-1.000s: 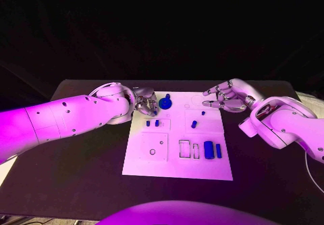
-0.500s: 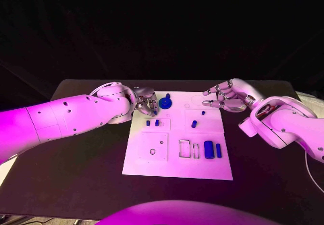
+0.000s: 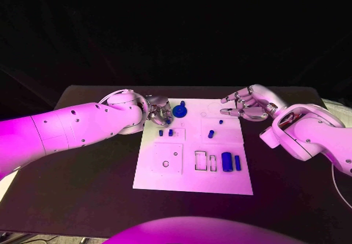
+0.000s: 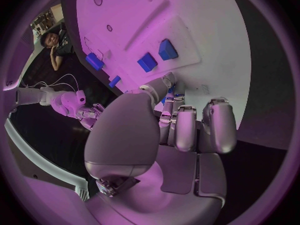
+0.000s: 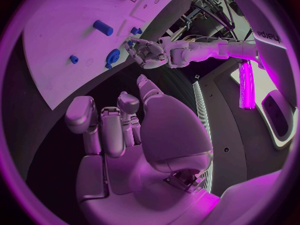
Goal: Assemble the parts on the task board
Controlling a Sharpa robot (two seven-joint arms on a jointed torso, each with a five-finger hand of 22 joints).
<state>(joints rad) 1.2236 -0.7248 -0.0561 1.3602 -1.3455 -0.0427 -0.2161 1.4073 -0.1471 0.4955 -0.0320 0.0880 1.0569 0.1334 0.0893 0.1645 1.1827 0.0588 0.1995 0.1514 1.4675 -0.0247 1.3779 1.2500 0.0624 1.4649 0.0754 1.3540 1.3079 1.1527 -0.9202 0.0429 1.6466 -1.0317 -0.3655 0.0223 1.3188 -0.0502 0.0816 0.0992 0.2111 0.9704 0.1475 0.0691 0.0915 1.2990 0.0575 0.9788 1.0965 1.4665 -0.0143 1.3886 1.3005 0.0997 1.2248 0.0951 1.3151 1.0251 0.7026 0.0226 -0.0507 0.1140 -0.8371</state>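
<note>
the left silver hand (image 3: 157,113) hovers with curled, empty fingers just beside the round blue knobbed part (image 3: 180,110) at the far edge of the white rectangular task board (image 3: 192,173). the right silver hand (image 3: 245,105) hangs half-curled and empty over the board's far right corner. to grip well, i'd centre the fingers over the knob before pinching.

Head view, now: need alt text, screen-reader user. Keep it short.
A white task board lies in the middle of a black table with small blue parts on it. The robot's left hand is at the board's far left corner beside a round blue part; the right hand hovers at the far right corner with fingers curled, holding nothing visible.
</note>
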